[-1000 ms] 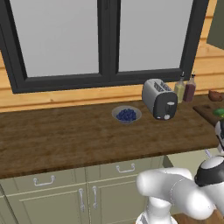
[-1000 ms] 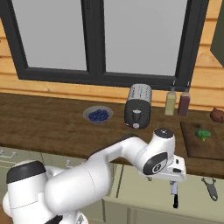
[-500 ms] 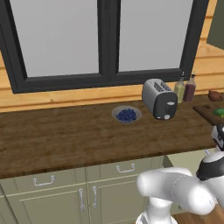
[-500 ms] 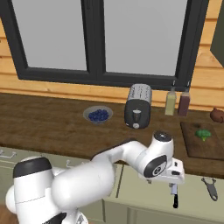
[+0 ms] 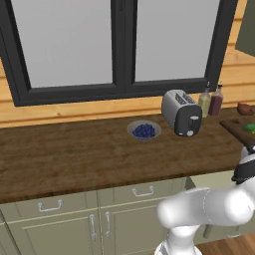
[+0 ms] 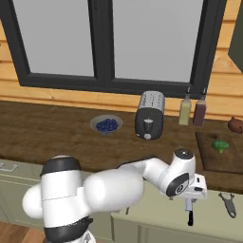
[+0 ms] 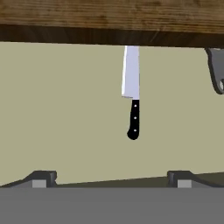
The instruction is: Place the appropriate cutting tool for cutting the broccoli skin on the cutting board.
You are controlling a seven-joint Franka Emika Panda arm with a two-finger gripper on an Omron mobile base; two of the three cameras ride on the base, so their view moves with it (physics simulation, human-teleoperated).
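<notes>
Claw [image 7: 110, 177] lower, agape; one knife [image 7: 131, 94], one peeler [image 6: 229, 203].

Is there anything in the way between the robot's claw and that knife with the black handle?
No, nothing visible blocks it. In the hand view the open claw looks straight at the knife, with just plain pale surface between them. The grey peeler sits off to one side, not in the path.

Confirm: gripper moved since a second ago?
Yes. In the right base view the gripper has sunk lower, farther below the toaster.
</notes>
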